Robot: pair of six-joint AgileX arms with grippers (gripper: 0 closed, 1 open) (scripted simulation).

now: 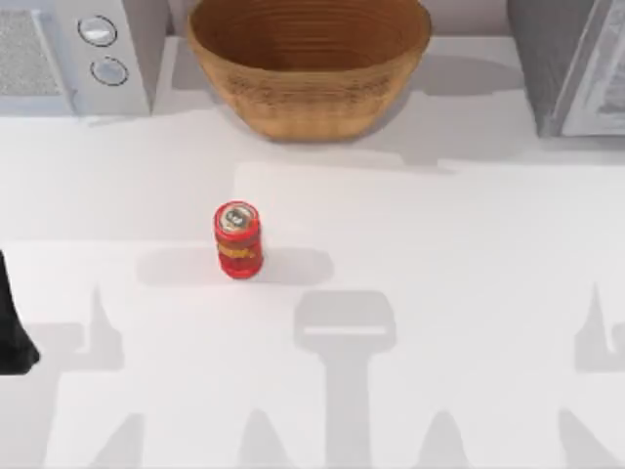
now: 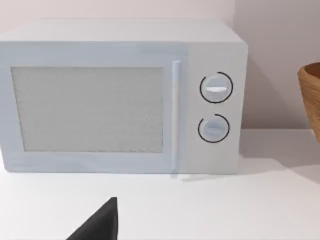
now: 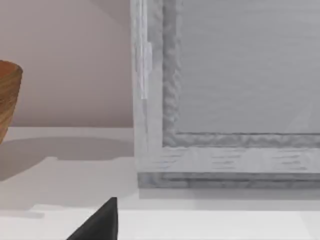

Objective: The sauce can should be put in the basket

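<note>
The sauce can point(image 1: 237, 240) stands upright on the white table, left of centre; it is red with a yellow-orange band and a silvery top. The basket point(image 1: 308, 68), a large tan wicker bowl, sits at the back centre, well behind the can. Its rim also edges into the left wrist view point(image 2: 311, 95) and the right wrist view point(image 3: 9, 95). My left arm point(image 1: 15, 337) is parked at the table's left edge, far from the can. A black part of my left gripper point(image 2: 100, 225) and of my right gripper point(image 3: 100, 225) shows low in each wrist view, near nothing.
A white microwave point(image 1: 78, 49) stands at the back left, close to the basket; the left wrist view faces its door point(image 2: 90, 107). A grey appliance point(image 1: 576, 63) stands at the back right, and the right wrist view shows its front point(image 3: 225, 100). Open tabletop lies between can and basket.
</note>
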